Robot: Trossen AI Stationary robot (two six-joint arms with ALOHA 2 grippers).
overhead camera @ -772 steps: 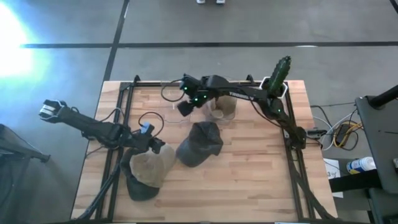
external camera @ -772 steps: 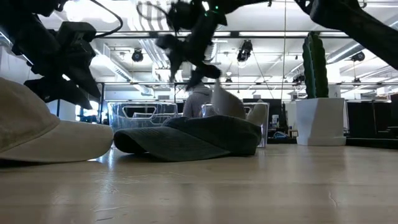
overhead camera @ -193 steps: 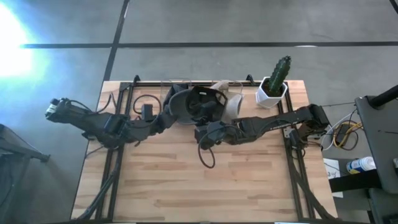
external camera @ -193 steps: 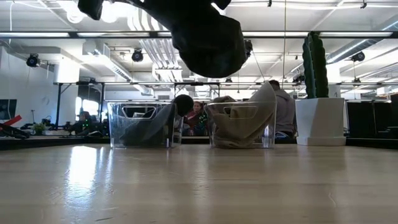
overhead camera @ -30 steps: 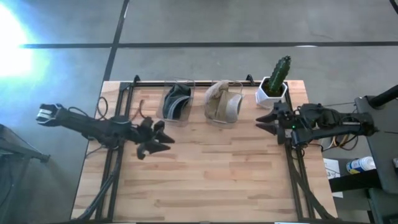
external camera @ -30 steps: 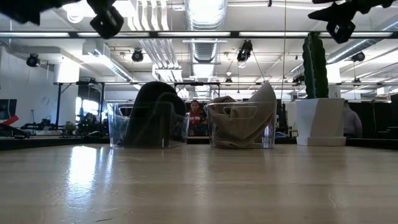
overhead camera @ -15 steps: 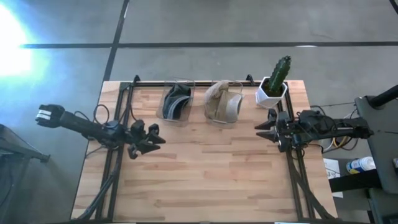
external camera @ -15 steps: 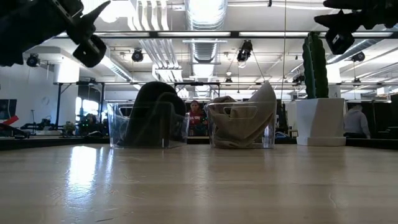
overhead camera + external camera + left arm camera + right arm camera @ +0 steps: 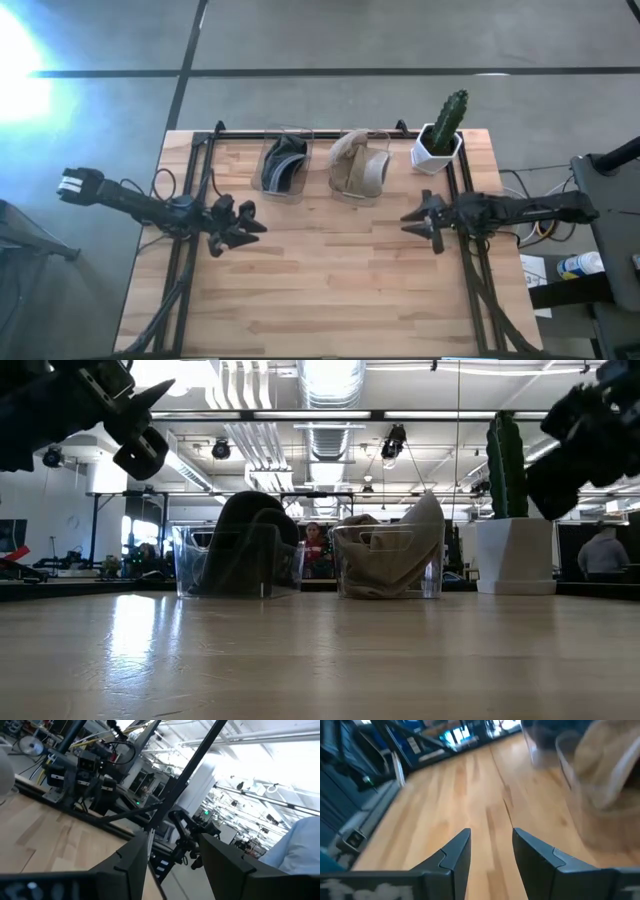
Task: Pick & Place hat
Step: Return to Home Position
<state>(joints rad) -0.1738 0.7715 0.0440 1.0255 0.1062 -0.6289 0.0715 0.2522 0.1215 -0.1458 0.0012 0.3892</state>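
A dark hat [image 9: 283, 165] stands in the left clear bin [image 9: 238, 560] at the table's far edge, and a tan hat [image 9: 358, 166] fills the clear bin [image 9: 388, 561] beside it. My left gripper [image 9: 258, 228] hovers open above the table's left part, holding nothing; its two dark fingers show apart in the left wrist view [image 9: 172, 852]. My right gripper [image 9: 408, 219] hovers open near the table's right edge, pointing left, empty [image 9: 491, 845].
A potted cactus in a white pot [image 9: 444, 132] stands at the far right corner. Black frame rails [image 9: 196, 180] run along the table's left, right and far sides. Bare wooden tabletop [image 9: 330, 270] spreads across the middle and near side. People sit in the room beyond [image 9: 316, 543].
My right gripper has moved from the bins toward the table's near side and rightward, sinking lower. My left gripper has risen above about the same spot. Both stayed open. The hats in the bins have kept still.
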